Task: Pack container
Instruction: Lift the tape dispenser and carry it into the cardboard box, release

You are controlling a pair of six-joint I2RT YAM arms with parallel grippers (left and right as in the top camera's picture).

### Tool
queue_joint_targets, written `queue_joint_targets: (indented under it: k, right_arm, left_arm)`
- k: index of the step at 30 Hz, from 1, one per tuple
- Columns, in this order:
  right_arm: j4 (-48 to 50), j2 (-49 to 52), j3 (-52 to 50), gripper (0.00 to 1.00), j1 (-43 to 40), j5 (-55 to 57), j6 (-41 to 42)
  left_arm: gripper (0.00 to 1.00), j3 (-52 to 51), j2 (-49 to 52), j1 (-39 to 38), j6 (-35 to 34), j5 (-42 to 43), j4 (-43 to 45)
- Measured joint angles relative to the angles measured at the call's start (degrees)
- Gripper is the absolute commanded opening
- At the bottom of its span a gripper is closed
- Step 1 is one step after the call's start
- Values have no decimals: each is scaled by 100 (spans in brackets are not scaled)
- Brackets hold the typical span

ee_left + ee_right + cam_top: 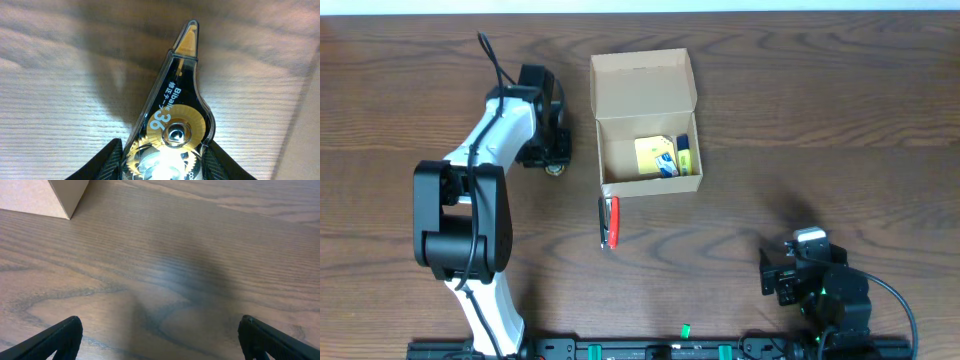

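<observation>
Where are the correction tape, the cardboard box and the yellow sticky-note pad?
correction tape [162, 117]: left wrist view, printed label on its body.
cardboard box [640, 85]: overhead view, open lid flap.
yellow sticky-note pad [648, 150]: overhead view, bare top face.

Stood open at mid-table as a tan cardboard container, flap lid folded back toward the far edge, seemingly partly filled.

One cardboard box, one correction tape dispenser, one red-and-black pen-like item, one yellow pad, one yellow-black stick
</observation>
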Motion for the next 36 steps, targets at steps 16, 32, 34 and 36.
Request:
queue_joint_targets:
  k: [16, 32, 34, 36]
  right_arm:
    - [0, 2, 0, 99, 0, -2, 0]
    - [0, 0, 0, 99, 0, -2, 0]
    - [0, 0, 0, 99, 0, -2, 0]
    - [0, 0, 0, 99, 0, -2, 0]
  left_arm:
    - [21, 1499, 2, 0, 0, 2, -514]
    - [21, 3224, 2, -413, -4, 24, -1519]
    - [21, 3340, 0, -573, -4, 22, -1554]
    - [21, 3399, 0, -739, -4, 22, -1613]
